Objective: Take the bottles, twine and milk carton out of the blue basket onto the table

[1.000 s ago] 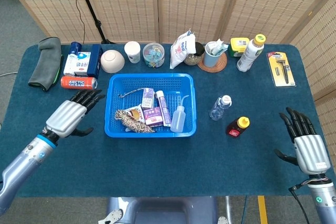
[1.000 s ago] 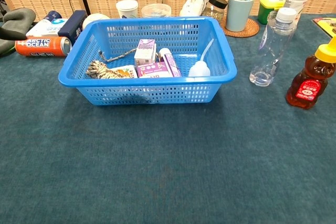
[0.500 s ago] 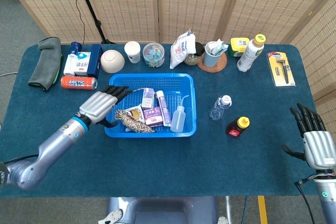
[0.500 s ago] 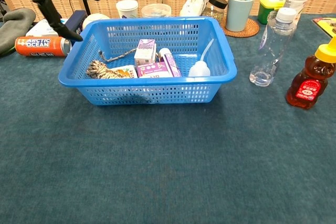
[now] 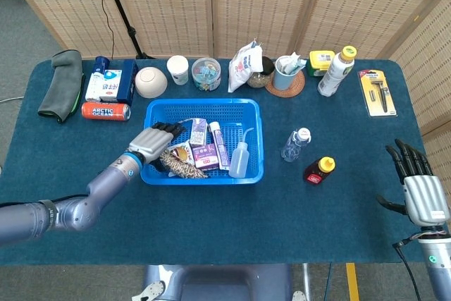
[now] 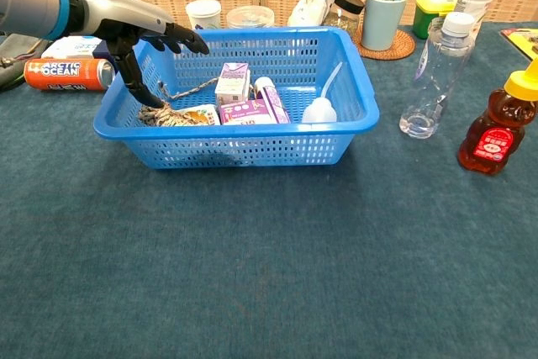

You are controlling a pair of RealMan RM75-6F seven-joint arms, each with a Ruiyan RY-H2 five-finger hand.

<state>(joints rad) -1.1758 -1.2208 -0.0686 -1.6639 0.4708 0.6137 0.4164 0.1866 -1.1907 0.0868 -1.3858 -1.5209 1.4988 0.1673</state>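
Reaching over the left rim of the blue basket (image 5: 201, 175), the left hand (image 5: 152, 143) hovers with fingers spread, empty, above the twine (image 5: 180, 163). Beside it lie the milk carton (image 5: 199, 132) and squeeze bottle (image 5: 239, 158). A water bottle (image 5: 295, 144) and honey bottle (image 5: 319, 170) stand outside; the right hand (image 5: 420, 191) rests wide, empty.

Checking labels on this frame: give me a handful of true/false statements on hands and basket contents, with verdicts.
1. The left hand is over the blue basket near the twine. True.
2. The right hand holds the honey bottle. False: it is open, well apart from it.
3. The squeeze bottle is in the basket. True.
4. The clear water bottle lies in the basket. False: it stands on the table.
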